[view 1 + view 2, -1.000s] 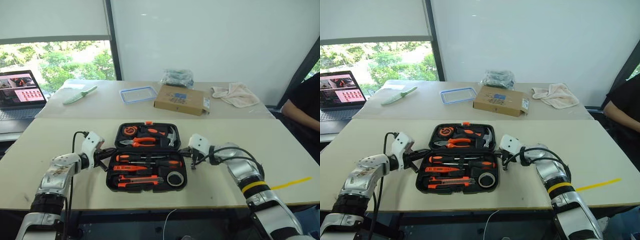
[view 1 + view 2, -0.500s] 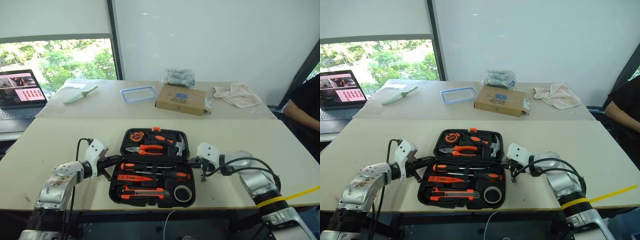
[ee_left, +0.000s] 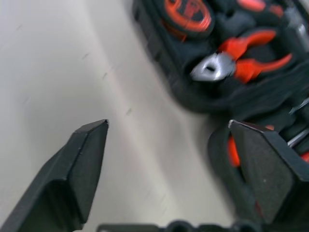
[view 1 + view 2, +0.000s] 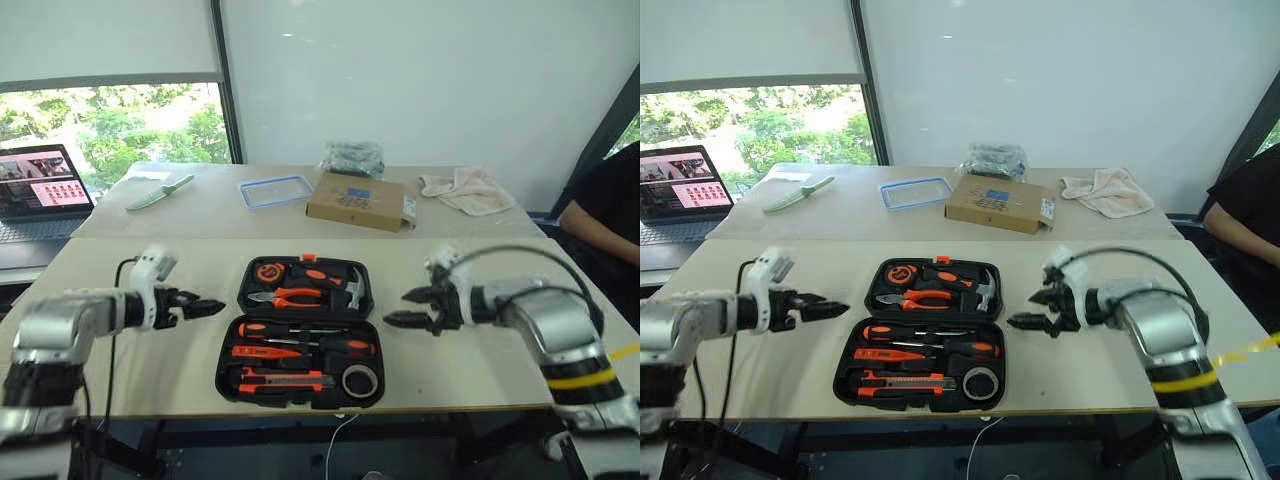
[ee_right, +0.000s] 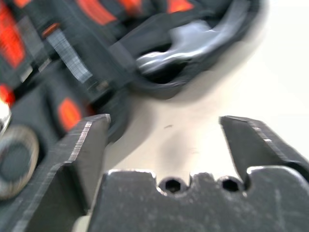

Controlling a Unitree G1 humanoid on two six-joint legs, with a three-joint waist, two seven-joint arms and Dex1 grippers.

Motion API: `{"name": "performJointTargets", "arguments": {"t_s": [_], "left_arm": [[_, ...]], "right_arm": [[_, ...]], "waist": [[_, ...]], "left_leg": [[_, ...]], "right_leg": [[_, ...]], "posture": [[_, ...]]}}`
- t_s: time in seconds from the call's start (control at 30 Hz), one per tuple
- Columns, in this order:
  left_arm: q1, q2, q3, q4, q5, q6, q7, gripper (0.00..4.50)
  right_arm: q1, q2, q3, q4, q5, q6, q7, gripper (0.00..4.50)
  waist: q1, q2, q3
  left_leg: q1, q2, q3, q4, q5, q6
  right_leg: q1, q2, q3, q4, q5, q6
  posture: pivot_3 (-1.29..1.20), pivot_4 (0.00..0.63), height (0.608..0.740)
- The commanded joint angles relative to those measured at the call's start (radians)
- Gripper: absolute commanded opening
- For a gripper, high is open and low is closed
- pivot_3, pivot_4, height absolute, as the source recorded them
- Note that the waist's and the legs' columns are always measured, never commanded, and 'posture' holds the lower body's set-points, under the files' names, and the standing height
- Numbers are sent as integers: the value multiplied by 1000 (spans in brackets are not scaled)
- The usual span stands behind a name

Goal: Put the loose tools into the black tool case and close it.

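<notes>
A plain white wall point(image 4: 420, 80) closes the far side of the room. To its left a window point(image 4: 110, 125) looks onto bright green foliage, with a pale roller blind point(image 4: 105, 35) drawn over its upper part and a dark vertical frame post point(image 4: 226, 80) at its edge. Daylight comes in from this side. Two pale beige tables stand one behind the other: the near table point(image 4: 130, 350) and the far table point(image 4: 220, 215), with a thin seam between them. At the right edge a dark slanted frame point(image 4: 600, 120) borders another strip of greenery. A strip of yellow tape point(image 4: 625, 352) sticks out from the yellow band on the right arm.
</notes>
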Motion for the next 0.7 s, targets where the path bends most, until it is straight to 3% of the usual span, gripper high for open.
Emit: {"name": "performJointTargets", "arguments": {"t_s": [0.03, 0.23, 0.5, 0.63, 0.7], "left_arm": [[-97, -32, -59, 79, 26, 48, 37, 4221], [-146, -45, -127, 131, 56, 37, 44, 4221], [-147, -37, -137, 148, 81, 28, 59, 4221], [-142, -41, -129, 150, 90, 23, 81, 4221], [-139, -44, -128, 152, 93, 19, 88, 3713]], "right_arm": [[-135, 89, -51, 134, 22, 162, -117, 4416], [-236, 178, -27, 305, 3, 127, -204, 4416], [-278, 220, 62, 430, -31, 72, -218, 4416], [-289, 212, 96, 452, -41, 68, -204, 3379], [-291, 209, 103, 461, -47, 65, -204, 2761]], "waist": [[-3, 0, 0], [-8, 0, 0], [-8, 0, 0], [-8, 0, 0], [-8, 0, 0]], "left_leg": [[-1, -1, 0, 0, 1, -1], [-3, -1, 0, -3, 6, -10], [-8, -1, 0, -3, 4, -7], [-8, -1, 0, -3, 4, -7], [-7, -1, 0, -3, 4, -7]], "right_leg": [[-1, 1, 0, 0, 0, -1], [-2, 2, 0, 2, 1, -2], [-4, 0, -1, -3, 1, 2], [-4, 0, -1, -2, 1, 2], [-4, 0, -1, -2, 1, 2]], "posture": [[0, 150, 740], [0, 150, 740], [0, 150, 740], [0, 150, 740], [0, 150, 740]]}}
